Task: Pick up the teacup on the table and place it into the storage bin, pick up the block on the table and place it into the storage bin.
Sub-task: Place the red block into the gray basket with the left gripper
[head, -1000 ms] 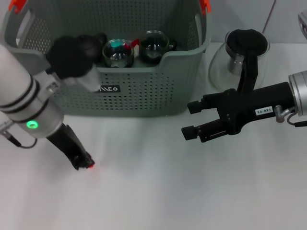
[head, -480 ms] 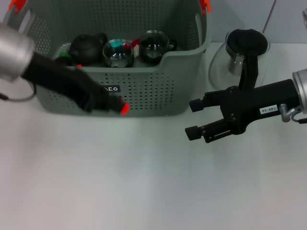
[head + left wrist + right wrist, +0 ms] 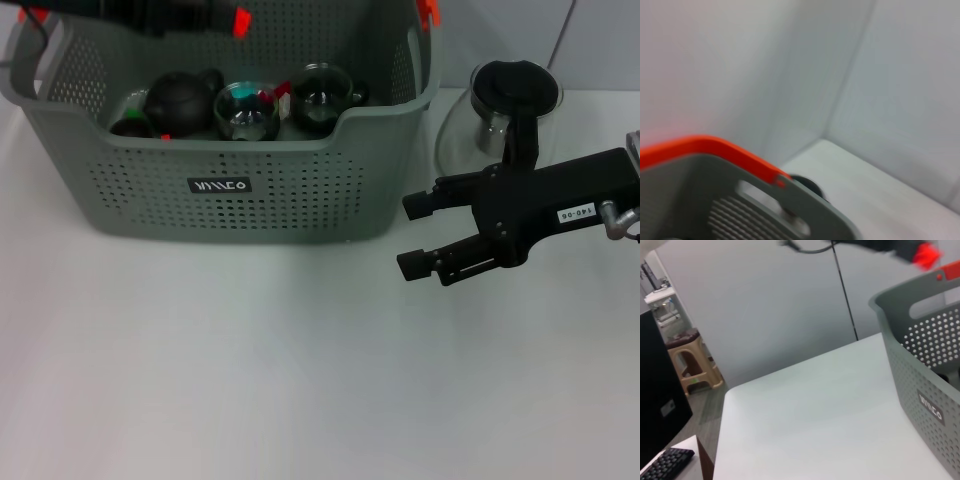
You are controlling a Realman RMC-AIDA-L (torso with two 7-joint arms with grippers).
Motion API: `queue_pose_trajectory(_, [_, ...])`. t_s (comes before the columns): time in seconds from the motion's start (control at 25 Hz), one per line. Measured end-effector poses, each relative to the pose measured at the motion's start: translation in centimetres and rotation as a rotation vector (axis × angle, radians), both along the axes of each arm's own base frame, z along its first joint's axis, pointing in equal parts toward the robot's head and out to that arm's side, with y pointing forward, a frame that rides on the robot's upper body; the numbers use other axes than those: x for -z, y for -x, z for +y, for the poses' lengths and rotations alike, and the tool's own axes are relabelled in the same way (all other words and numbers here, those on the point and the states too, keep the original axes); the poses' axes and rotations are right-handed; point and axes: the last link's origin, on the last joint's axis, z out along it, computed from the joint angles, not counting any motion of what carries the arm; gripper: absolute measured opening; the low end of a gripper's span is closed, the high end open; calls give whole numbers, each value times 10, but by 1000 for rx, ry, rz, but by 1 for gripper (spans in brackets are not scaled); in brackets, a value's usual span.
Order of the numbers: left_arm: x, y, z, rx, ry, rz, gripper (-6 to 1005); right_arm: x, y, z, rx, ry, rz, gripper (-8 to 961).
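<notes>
Lifted from in front of the storage bin (image 3: 270, 190), the left gripper (image 3: 205, 18) now hung over its far rim, something red at its tip, though whether the fingers clenched it could not be told. Beside the bin, the right gripper (image 3: 415, 235) hovered above the table (image 3: 300, 380), fingers spread and empty. Dark teapots and glass cups sat inside the bin.

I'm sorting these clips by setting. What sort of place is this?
Probably an office or lab room used for robot trials: a plain white table against bare walls, a keyboard on a nearby desk, and a brown plastic stool on the floor. Nothing suggests a home kitchen.
</notes>
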Motion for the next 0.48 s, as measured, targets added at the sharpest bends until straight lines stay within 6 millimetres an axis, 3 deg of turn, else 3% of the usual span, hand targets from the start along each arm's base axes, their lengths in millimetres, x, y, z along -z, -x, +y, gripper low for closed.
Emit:
queue_pose_trajectory(0.16, [1, 7, 24, -73, -57, -15, 90, -2, 2, 0, -12, 3, 9, 945])
queue_pose_trajectory(0.48, [11, 30, 50, -215, -153, 43, 110, 0, 2, -2, -31, 2, 14, 945])
